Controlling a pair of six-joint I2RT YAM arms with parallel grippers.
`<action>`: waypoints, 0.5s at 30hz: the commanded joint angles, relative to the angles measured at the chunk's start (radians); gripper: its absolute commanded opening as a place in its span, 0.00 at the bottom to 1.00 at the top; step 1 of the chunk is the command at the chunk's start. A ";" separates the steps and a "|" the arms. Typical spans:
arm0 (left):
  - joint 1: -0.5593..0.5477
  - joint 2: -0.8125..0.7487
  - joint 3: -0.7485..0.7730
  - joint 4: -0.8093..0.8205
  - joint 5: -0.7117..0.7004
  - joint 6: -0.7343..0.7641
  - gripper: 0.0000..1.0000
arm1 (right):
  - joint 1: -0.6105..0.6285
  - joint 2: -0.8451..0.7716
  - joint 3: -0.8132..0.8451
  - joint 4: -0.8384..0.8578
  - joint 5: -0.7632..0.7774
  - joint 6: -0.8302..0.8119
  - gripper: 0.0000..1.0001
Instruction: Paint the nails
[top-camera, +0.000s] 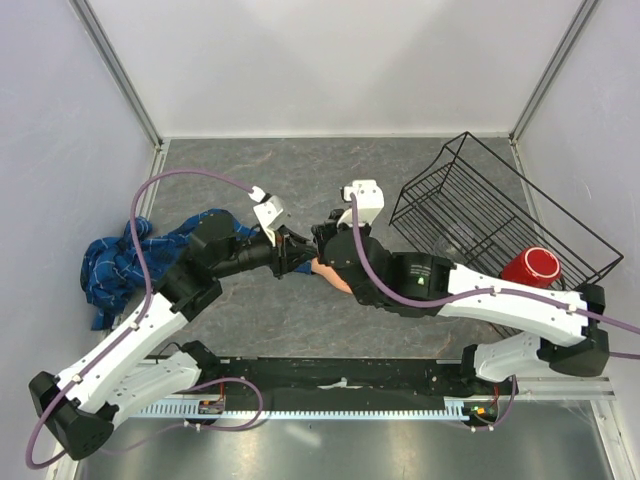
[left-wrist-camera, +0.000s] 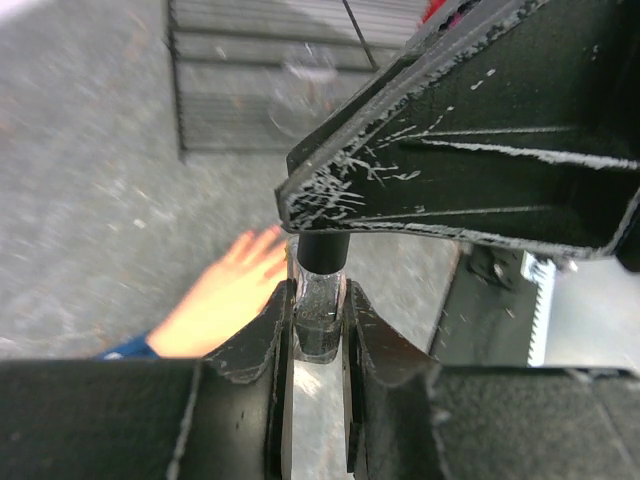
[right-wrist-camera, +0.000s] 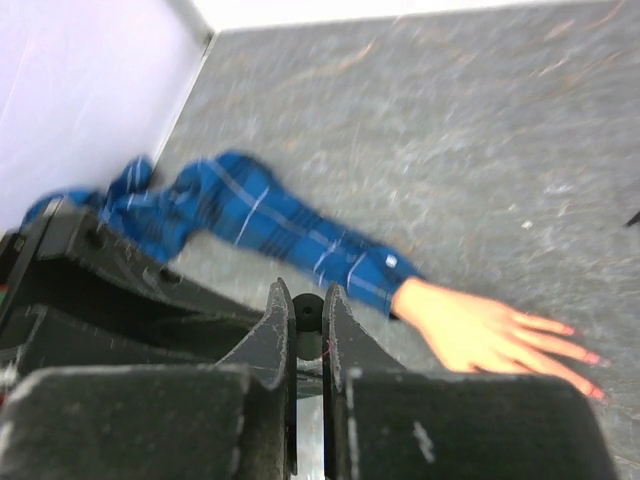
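Observation:
The pale peach mannequin hand (right-wrist-camera: 490, 335) lies flat on the grey table at the end of a blue plaid sleeve (right-wrist-camera: 270, 228). Its nails (right-wrist-camera: 590, 358) look faintly pink at the fingertips. The hand also shows in the left wrist view (left-wrist-camera: 225, 295) and, mostly hidden under the grippers, in the top view (top-camera: 328, 272). My left gripper (left-wrist-camera: 318, 305) is shut on a small clear bottle (left-wrist-camera: 318, 315). My right gripper (right-wrist-camera: 308, 318) is shut on the bottle's black cap (right-wrist-camera: 307, 312). Both grippers meet above the hand (top-camera: 305, 250).
A black wire basket (top-camera: 500, 215) stands tipped at the right, with a red cup (top-camera: 530, 268) inside it. The bunched end of the plaid sleeve (top-camera: 115, 262) lies at the left by the wall.

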 joint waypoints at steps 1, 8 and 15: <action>0.042 0.030 0.008 0.190 -0.235 0.027 0.02 | 0.074 0.060 0.124 -0.044 0.032 0.063 0.00; 0.042 0.076 0.032 0.198 -0.068 0.005 0.02 | -0.022 -0.018 0.090 -0.059 -0.181 -0.093 0.37; 0.042 0.133 0.055 0.233 0.191 -0.024 0.02 | -0.121 -0.195 -0.009 -0.099 -0.545 -0.248 0.73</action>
